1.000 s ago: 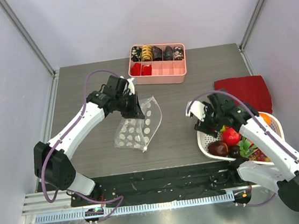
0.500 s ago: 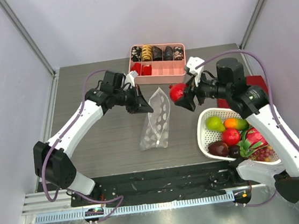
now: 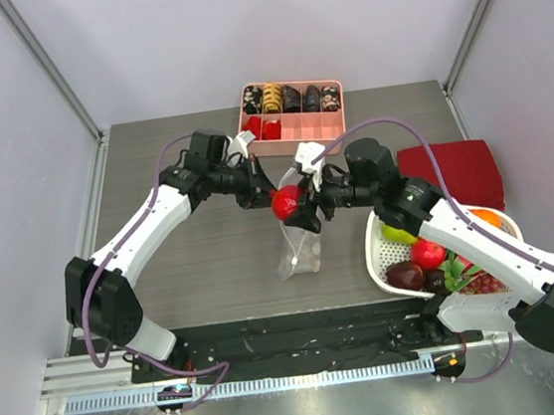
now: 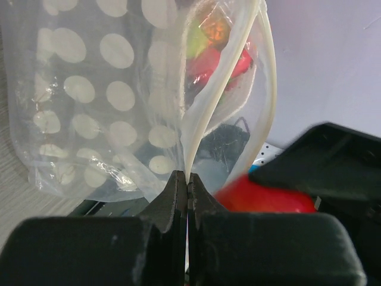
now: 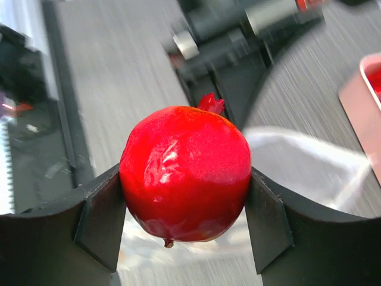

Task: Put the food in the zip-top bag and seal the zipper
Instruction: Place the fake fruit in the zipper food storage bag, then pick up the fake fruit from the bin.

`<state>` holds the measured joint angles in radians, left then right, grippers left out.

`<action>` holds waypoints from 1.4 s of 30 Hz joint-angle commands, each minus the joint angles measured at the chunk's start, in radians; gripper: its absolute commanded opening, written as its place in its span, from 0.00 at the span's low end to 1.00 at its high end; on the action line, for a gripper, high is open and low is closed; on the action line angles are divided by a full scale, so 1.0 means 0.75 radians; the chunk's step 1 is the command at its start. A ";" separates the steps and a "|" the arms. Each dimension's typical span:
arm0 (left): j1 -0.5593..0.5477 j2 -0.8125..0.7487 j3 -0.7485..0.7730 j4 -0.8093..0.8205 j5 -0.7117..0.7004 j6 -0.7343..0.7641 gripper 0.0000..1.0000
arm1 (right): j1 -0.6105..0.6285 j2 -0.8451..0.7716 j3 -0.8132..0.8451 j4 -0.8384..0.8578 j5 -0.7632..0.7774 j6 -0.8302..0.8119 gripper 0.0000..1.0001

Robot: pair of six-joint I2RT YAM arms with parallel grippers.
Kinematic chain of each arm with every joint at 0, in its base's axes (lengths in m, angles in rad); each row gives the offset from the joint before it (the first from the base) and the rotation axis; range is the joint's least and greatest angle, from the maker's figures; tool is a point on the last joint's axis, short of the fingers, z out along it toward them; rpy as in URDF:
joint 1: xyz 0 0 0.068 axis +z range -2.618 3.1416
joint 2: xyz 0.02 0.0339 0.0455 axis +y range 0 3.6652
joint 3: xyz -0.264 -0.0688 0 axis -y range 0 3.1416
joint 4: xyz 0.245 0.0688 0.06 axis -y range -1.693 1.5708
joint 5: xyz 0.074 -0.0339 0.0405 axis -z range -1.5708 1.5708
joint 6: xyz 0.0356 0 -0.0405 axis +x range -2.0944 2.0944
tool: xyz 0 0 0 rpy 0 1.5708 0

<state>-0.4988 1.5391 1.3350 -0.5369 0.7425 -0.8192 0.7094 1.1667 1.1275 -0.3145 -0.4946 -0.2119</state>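
"The right gripper (image 3: 293, 206) has swung over from the white basket (image 3: 372, 249). It's hanging at the bag's mouth now."

"Gripping what?"

"A glossy red fruit (image 5: 184, 173) with a small crown, clamped between its fingers. The left gripper (image 4: 187, 186) is pinching the zipper (image 4: 209, 101), holding the dotted zip-top bag (image 4: 83, 101) open just beside it."

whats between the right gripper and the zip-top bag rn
Only the red fruit, clamped in the right gripper and poised at the open mouth of the zip-top bag. The right wrist view shows it best; the top view agrees.
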 commanded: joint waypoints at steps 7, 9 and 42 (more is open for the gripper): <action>0.064 -0.037 -0.060 0.159 0.190 -0.088 0.00 | -0.003 -0.012 -0.084 -0.108 0.305 -0.182 0.25; 0.064 -0.035 -0.060 0.160 0.194 -0.090 0.00 | -0.005 0.005 -0.074 -0.131 0.381 -0.186 0.30; 0.062 -0.111 0.063 -0.202 -0.142 0.206 0.00 | -0.287 0.058 0.227 -0.480 0.332 0.186 0.01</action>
<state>-0.4515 1.5158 1.2930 -0.4709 0.8577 -0.8627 0.5465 1.2430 1.1896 -0.6067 -0.1661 -0.0662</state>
